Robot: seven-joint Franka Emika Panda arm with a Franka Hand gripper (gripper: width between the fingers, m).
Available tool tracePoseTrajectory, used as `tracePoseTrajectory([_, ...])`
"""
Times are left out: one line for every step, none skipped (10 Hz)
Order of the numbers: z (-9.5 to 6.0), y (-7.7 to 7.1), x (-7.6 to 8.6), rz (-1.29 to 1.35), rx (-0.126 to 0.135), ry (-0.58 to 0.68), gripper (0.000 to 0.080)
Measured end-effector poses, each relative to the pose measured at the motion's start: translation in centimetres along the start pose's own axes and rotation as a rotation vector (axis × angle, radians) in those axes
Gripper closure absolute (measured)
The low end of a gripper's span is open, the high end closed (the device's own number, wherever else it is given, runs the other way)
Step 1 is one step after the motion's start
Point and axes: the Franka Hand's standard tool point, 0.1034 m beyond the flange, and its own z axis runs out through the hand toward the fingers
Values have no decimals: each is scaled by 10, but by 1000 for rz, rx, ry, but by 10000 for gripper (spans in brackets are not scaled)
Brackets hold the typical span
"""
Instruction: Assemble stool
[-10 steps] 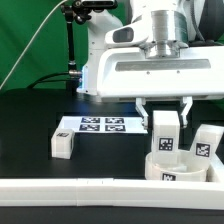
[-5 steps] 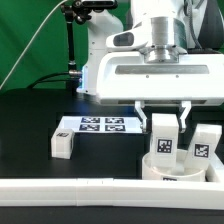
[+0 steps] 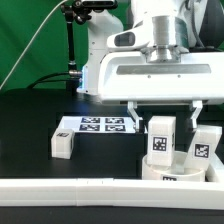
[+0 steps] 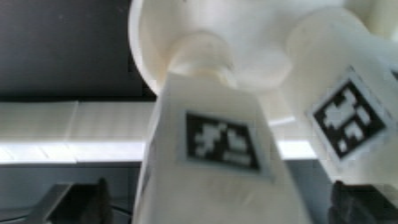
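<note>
- White rail [image 3: 90, 188] along the table's [image 3: 30, 120] front edge.
- Just behind, toward the exterior view's right: seat disc [image 3: 160, 172] bearing upright leg [image 3: 163, 138] and second leg [image 3: 203, 146].
- Gripper [image 3: 163, 116] spread wide, straddling upright leg, clear of both sides.
- Farther back, leftward: third leg [image 3: 62, 143], then marker board [image 3: 98, 126].

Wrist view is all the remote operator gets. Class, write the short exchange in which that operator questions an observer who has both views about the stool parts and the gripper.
Operator: I see the seat disc close up. Is any leg elsewhere?
Observer: Yes. One loose leg lies on the table at the exterior view's left, beside the marker board.
Operator: Does the gripper grip the upright leg below it?
Observer: No. The gripper is open, and its fingers stand clear of that leg on both sides.
</note>
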Motion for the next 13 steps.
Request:
tracePoseTrajectory([-4, -1, 4, 2, 4, -2, 159])
tracePoseTrajectory([-6, 0, 6, 6, 8, -16, 159])
tracePoseTrajectory([-13, 5, 12, 22, 16, -46, 151])
tracePoseTrajectory([-20, 13, 20, 46, 25, -84, 151])
tracePoseTrajectory([-25, 16, 30, 50, 37, -111, 150])
tracePoseTrajectory([-27, 18, 41, 11, 39, -95, 150])
tracePoseTrajectory([-25, 18, 39, 16, 38, -95, 150])
tracePoseTrajectory([-25, 18, 39, 17, 38, -97, 150])
tracePoseTrajectory([-25, 18, 37, 17, 40, -107, 150])
tracePoseTrajectory([-24, 18, 36, 18, 45, -132, 150])
tracePoseTrajectory([-22, 26, 36, 32, 38, -132, 150])
tracePoseTrajectory([-23, 26, 34, 74, 39, -154, 150])
tracePoseTrajectory([-24, 18, 26, 148, 57, -275, 150])
